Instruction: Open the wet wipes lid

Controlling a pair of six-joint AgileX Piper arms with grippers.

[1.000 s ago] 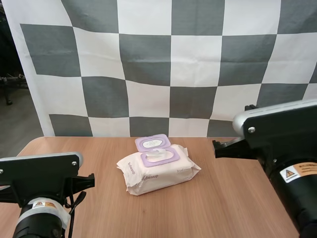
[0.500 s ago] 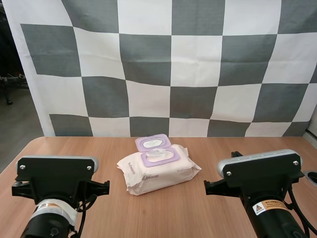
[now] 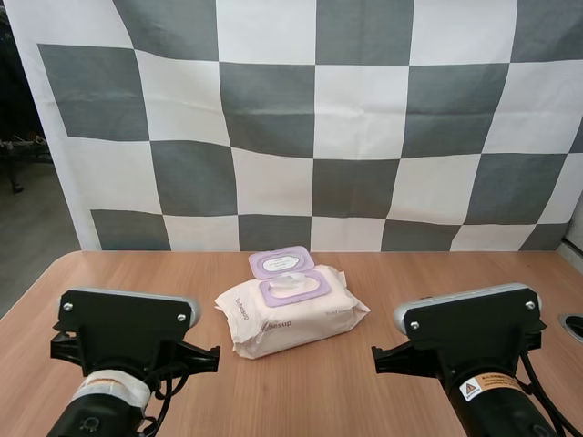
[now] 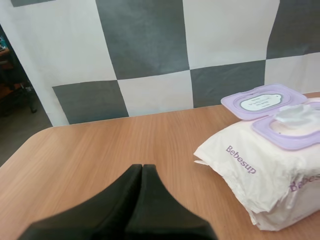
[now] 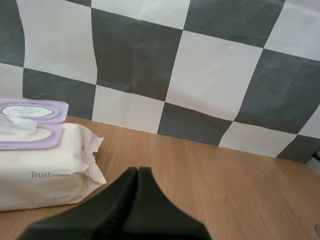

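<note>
A cream pack of wet wipes [image 3: 293, 314] lies mid-table, its purple lid [image 3: 281, 262] flipped open toward the back and a white wipe [image 3: 290, 280] poking from the opening. My left arm [image 3: 127, 332] hangs near the front left and my right arm [image 3: 466, 330] near the front right, both short of the pack. In the left wrist view my left gripper [image 4: 142, 169] is shut, one dark wedge, with the pack [image 4: 260, 172] and open lid [image 4: 261, 102] beyond it. My right gripper [image 5: 138, 171] is shut too, beside the pack [image 5: 45, 167] and lid [image 5: 31, 110].
The wooden table [image 3: 410, 273] has rounded corners, and bare wood runs on both sides of the pack. A small dark round opening [image 3: 574, 324] sits at the table's right edge.
Both arms have shifted: the right one dropped from high at the right to low near the front, the left one slid inward. The pack and its open lid have not moved.
</note>
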